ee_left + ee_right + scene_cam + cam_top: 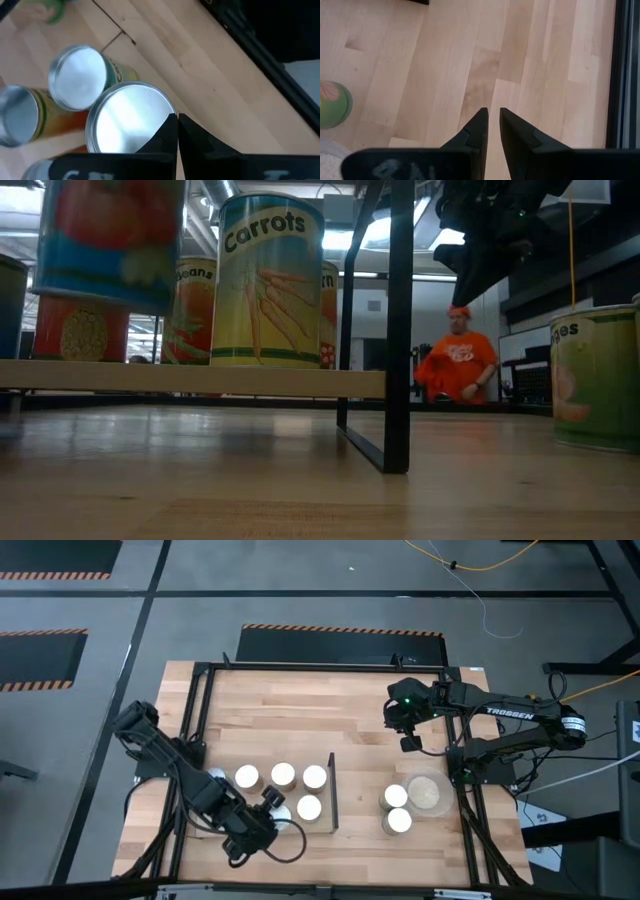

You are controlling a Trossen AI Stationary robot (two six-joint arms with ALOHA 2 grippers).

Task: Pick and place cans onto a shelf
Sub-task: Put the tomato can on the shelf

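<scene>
On the table's shelf, a "Carrots" can stands; both claws pinched together, empty.

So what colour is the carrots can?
Yellow carrots can with orange carrots and a teal top band, best seen in the low view.

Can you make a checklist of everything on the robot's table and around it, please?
Surface: planked wooden table, mostly bare at the back.
Job's things: at least six cans on the shelf; two more cans right of it.
Clutter: beige dish beside those two.
Grippers: left gripper shut, empty, over the shelf cans; right gripper empty, nearly shut, above bare table.
Cables: yellow and white cables on the floor.
Surroundings: person in orange behind the table.
</scene>
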